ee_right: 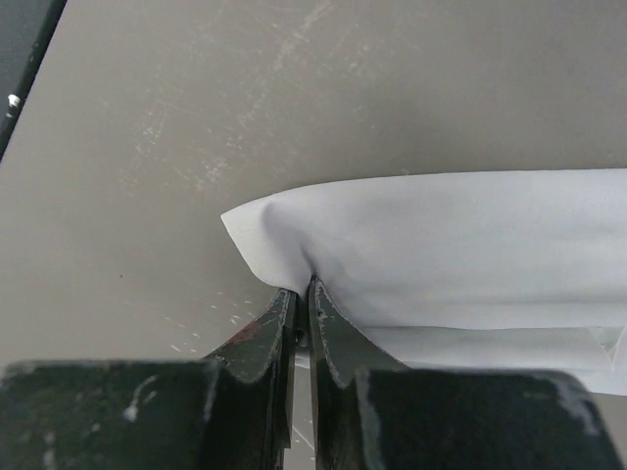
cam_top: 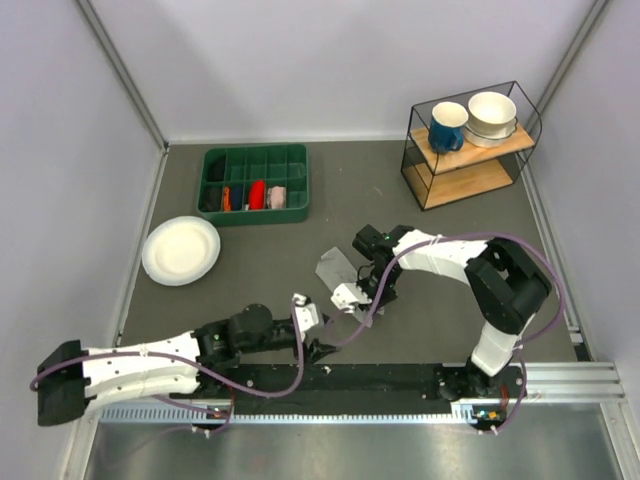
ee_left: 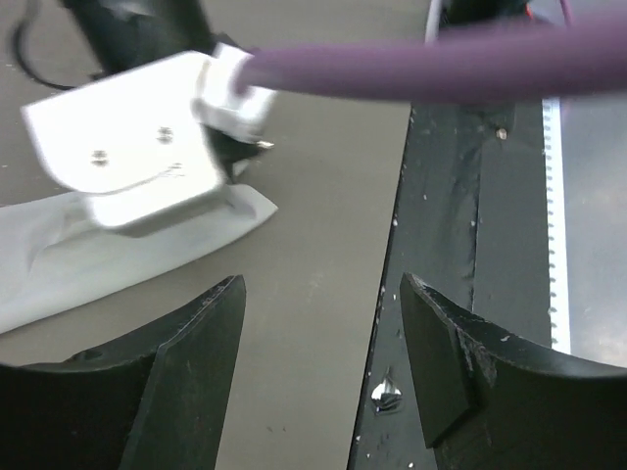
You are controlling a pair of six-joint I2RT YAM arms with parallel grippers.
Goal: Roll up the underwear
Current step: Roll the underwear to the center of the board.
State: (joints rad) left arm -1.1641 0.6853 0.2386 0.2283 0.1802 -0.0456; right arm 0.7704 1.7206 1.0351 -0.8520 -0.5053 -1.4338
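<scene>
The underwear [cam_top: 333,268] is a light grey cloth lying on the grey table in front of the arms. My right gripper [cam_top: 363,310] is shut on its near edge. In the right wrist view the jaws [ee_right: 302,290] pinch a fold of the cloth [ee_right: 441,245] close to its corner, and the corner is lifted a little. My left gripper [cam_top: 319,350] is open and empty, just in front of the cloth near the table's front edge. In the left wrist view the cloth [ee_left: 88,264] lies to the upper left of the open jaws [ee_left: 318,294], under the right gripper's white housing [ee_left: 127,166].
A green tray [cam_top: 254,150] with small red, pink and dark rolls stands at the back left. A white plate [cam_top: 181,250] lies left of centre. A wire shelf [cam_top: 470,185] with a blue mug and bowls stands at the back right. A black strip [cam_top: 400,385] runs along the front edge.
</scene>
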